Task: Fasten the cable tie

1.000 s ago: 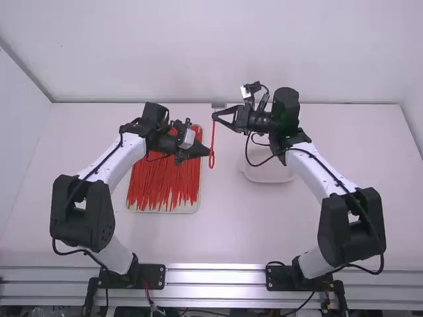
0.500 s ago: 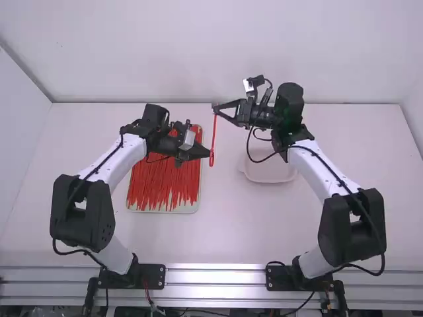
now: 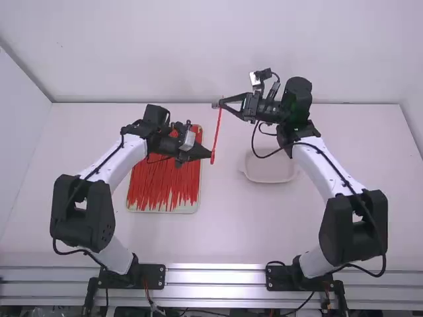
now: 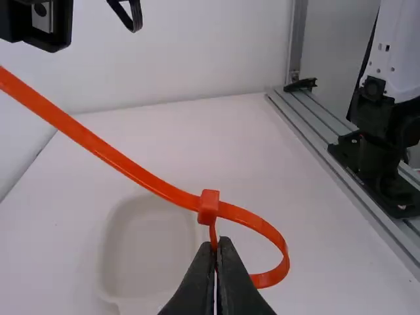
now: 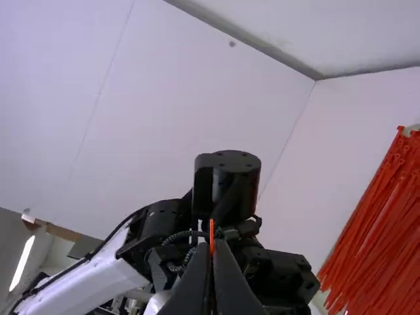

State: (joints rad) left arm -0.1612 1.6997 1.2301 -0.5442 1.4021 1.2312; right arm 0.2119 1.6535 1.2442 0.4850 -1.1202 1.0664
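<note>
Cable tie (image 3: 217, 135), red, up in the air over the white table (image 3: 79, 132), pinched at both ends. Stands nearly upright in the high view, above the bare strip between a tray (image 3: 162, 210) and a dish (image 3: 268, 174), touching neither. Right gripper (image 3: 215, 104) at the upper end: jaws pressed together on the strap's tip, a thin red sliver between the fingertips in the right wrist view. Left gripper (image 3: 210, 158) at the lower end: jaws closed tight on a short red stub just under the square head of the cable tie, as seen in the left wrist view. There, strap already through the head, a small loop curling out beside the fingers, the long free length rising away toward the right gripper. Tray flat on the table, loaded with spare ties (image 3: 165, 181) lying side by side in a fan; far end partly hidden under the wrist of the left arm (image 3: 109, 158). Dish white, shallow, round-cornered, partly hidden by the right arm (image 3: 324, 172) and its black cable. Aluminium rail (image 3: 211, 269) along the near table edge, carrying both arm bases.
</note>
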